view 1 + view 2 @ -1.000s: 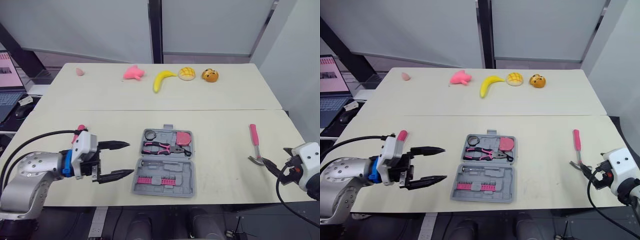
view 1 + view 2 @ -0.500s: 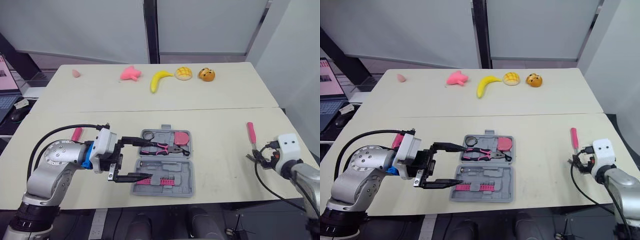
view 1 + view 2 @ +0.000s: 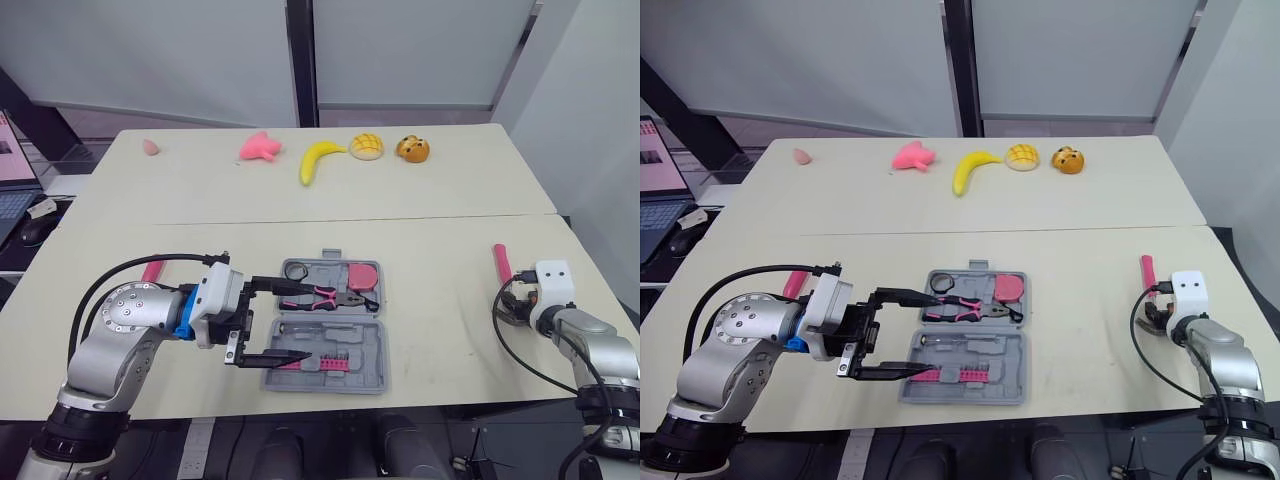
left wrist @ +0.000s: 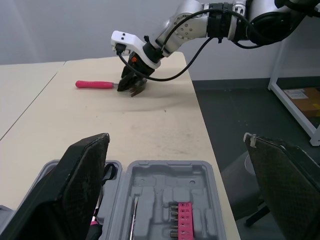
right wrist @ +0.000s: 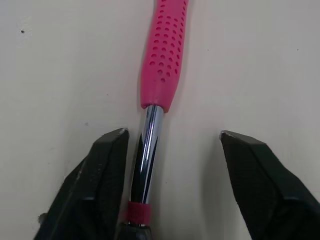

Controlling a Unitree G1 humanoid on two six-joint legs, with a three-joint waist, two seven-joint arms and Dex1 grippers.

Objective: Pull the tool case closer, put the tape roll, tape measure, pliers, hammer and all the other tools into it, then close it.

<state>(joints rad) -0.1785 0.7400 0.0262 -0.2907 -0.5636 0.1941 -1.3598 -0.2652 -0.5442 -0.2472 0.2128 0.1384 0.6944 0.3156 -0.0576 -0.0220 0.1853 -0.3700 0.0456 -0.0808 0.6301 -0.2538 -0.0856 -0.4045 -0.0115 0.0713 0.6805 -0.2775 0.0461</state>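
From the head: my left gripper (image 3: 300,318) hangs open, one finger over each half of the open tool case (image 3: 372,342), which lies near the front edge of the tabletop (image 3: 440,330). Pliers (image 3: 325,295) and a pink tape measure (image 3: 366,275) sit in it. My right gripper (image 3: 510,308) is down at the hammer (image 3: 500,262) by the right edge. A pink-handled tool (image 3: 152,268) waits near the left edge. A banana (image 3: 320,160) and toys line the far edge, out of my way.

Left wrist: fingers spread wide above the case. A careless sweep here could shove it or spill the tools.

Right wrist: fingers apart around the steel shaft, not gripping. The shaft lies close to one finger, well apart from the other. Closing off-centre could roll the hammer, and I expect the heavy head to swing on that smooth steel — toward the edge.
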